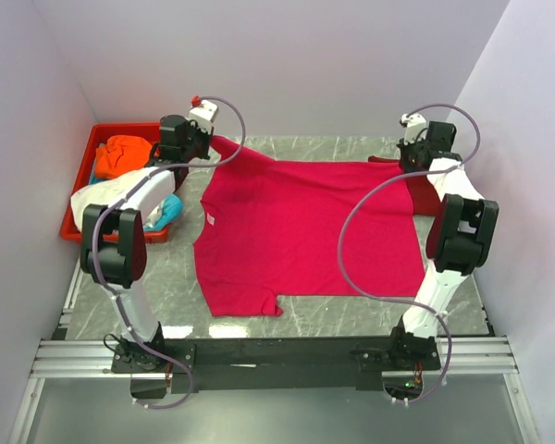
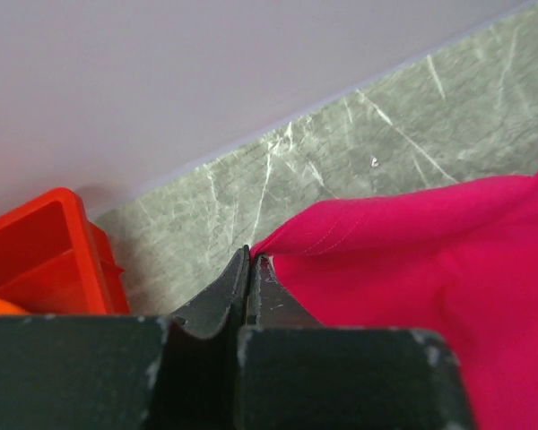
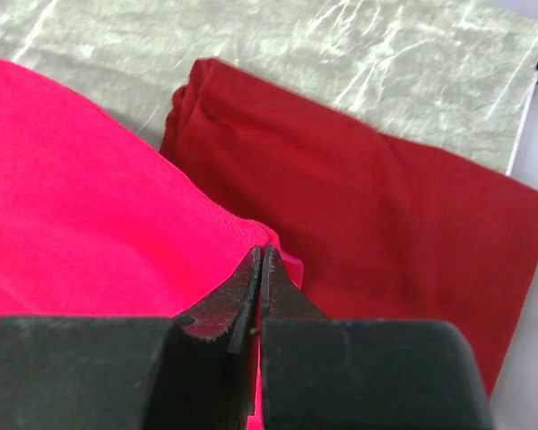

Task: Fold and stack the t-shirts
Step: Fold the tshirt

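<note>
Student: Where the left claw [image 2: 251, 257] meets the cloth, what is it holding?

Tutor: A hemmed tip of the pink shirt [image 1: 305, 231], nipped between fingers pressed together with no gap showing. The tray [image 2: 63, 237] sits just to that claw's left. Bare table [image 2: 341, 152] lies ahead of it.

Student: And the right claw [image 3: 261, 253]?

Tutor: It is likewise closed on an edge of the same shirt. Just beyond its tips and to their right lies a dark red shirt [image 3: 368, 197], folded flat. The pink cloth seems to overlap its near edge.

Student: Where does the pink shirt lie as a whole?

Tutor: It is spread on the table between the two claws and back from them toward the arm bases. Its far edge is drawn into a line from one grip to the other.

Student: How should it handle?

Tutor: Judged from its drape, it is light and limp, with no stiffness. It will sag wherever unsupported and may slip from a shallow pinch. Stitched hems and corners are the likely best holds, taken as a pair so the edge hangs straight.

Student: And the arms' pose?

Tutor: Both reach to the table's far side, with elbows raised, wrists pitched down and tips well above the surface. The left arm passes beside the tray.
</note>
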Robot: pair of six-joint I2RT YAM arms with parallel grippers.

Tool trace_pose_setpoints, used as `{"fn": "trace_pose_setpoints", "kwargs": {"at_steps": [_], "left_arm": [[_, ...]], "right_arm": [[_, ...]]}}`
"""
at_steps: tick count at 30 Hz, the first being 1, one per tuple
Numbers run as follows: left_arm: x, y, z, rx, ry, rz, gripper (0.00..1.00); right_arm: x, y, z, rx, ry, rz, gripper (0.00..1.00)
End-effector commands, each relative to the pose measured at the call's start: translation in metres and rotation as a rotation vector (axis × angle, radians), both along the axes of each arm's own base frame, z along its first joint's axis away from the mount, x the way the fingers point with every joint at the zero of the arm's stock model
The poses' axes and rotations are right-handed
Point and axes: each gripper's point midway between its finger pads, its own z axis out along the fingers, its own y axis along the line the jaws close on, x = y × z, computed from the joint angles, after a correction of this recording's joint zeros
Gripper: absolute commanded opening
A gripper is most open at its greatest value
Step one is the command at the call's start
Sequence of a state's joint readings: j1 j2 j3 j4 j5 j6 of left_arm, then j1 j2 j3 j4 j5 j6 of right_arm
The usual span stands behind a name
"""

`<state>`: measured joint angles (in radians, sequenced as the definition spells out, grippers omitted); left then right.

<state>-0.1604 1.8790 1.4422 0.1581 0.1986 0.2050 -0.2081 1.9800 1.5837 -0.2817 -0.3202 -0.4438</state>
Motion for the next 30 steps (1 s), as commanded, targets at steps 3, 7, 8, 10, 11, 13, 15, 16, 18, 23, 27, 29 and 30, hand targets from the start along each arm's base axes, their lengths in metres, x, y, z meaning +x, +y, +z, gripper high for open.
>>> {"fn": "trace_pose_setpoints", "kwargs": {"at_steps": [3, 7, 8, 10, 11, 13, 15, 16, 18, 23, 27, 29, 30], "left_arm": [[-0.022, 0.0, 0.035, -0.035, -0.085, -0.031, 0.0], [-0.032, -0.004, 0.034, -0.052, -0.066, -0.052, 0.0], [-0.034, -0.004, 0.034, -0.054, -0.063, -0.054, 0.01], [-0.037, -0.004, 0.029, -0.055, -0.047, -0.055, 0.0], [-0.038, -0.004, 0.029, -0.057, -0.045, -0.057, 0.0], [-0.04, -0.006, 0.028, -0.061, -0.038, -0.064, 0.0], [-0.041, -0.007, 0.028, -0.068, -0.033, -0.07, 0.0], [-0.042, -0.007, 0.03, -0.069, -0.036, -0.071, 0.0], [-0.042, -0.006, 0.03, -0.067, -0.036, -0.064, 0.0], [-0.038, -0.002, 0.026, -0.058, -0.026, -0.043, 0.0], [-0.036, -0.005, 0.028, -0.07, -0.026, -0.048, 0.0], [-0.038, -0.005, 0.032, -0.077, -0.03, -0.05, 0.0], [-0.039, -0.005, 0.029, -0.077, -0.025, -0.053, 0.0]], "right_arm": [[-0.003, 0.002, 0.054, -0.027, -0.137, 0.024, 0.0], [-0.011, 0.002, 0.056, -0.019, -0.146, 0.025, 0.0], [-0.011, 0.002, 0.062, -0.021, -0.167, 0.026, 0.0], [-0.018, 0.002, 0.058, -0.011, -0.162, 0.028, 0.0], [-0.019, 0.002, 0.062, -0.012, -0.176, 0.03, 0.0], [-0.025, 0.001, 0.058, -0.01, -0.168, 0.027, 0.0], [-0.029, -0.003, 0.058, -0.014, -0.176, 0.02, 0.0], [-0.031, -0.005, 0.059, -0.011, -0.181, 0.018, 0.0], [-0.035, -0.013, 0.059, -0.01, -0.189, -0.003, 0.0], [-0.04, -0.026, 0.062, 0.007, -0.203, -0.028, 0.0], [-0.042, -0.028, 0.056, 0.015, -0.192, -0.029, 0.0], [-0.043, -0.03, 0.054, 0.02, -0.189, -0.031, 0.0], [-0.044, -0.03, 0.052, 0.023, -0.187, -0.03, 0.0]]}}
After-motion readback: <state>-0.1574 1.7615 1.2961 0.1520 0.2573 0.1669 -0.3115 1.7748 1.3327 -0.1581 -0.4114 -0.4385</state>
